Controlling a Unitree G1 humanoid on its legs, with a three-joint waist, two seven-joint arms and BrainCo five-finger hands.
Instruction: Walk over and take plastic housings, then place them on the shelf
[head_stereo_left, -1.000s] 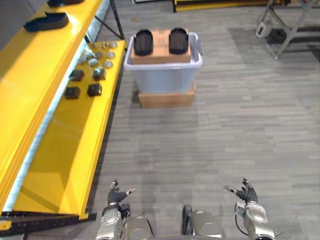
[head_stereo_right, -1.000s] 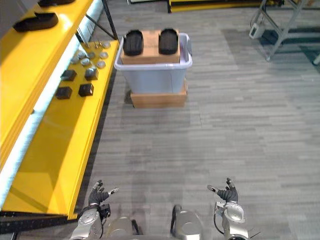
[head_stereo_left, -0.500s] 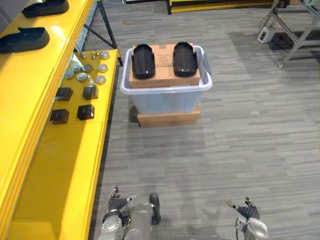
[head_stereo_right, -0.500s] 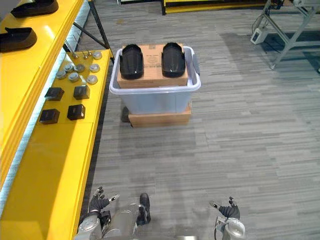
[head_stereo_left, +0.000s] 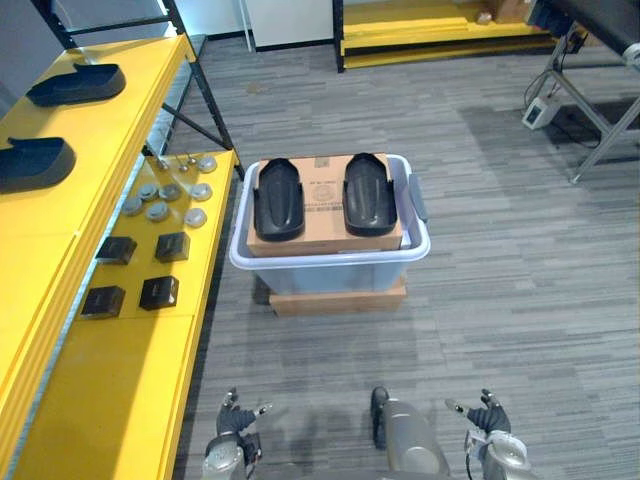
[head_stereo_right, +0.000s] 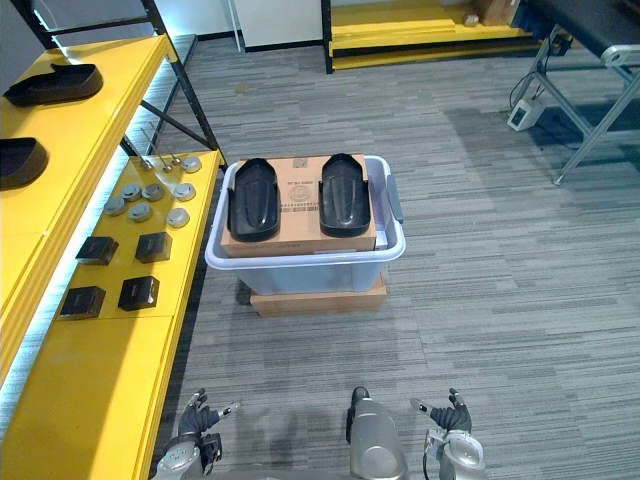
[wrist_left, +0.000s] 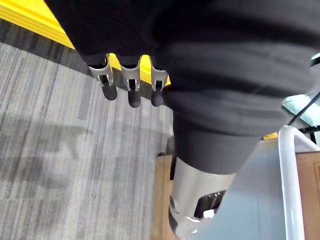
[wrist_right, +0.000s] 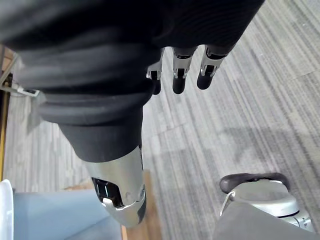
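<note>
The camera has moved forward, so the bin with its 2 plastic housings lies nearer.

I see grey plank floor all round, a yellow shelf along the left, a metal frame far right.

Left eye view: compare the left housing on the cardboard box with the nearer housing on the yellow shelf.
The box housing rests on the cardboard box; the shelf housing on the yellow shelf. The box housing points away from the robot; the shelf housing lies crosswise. Both are black shells.
</note>
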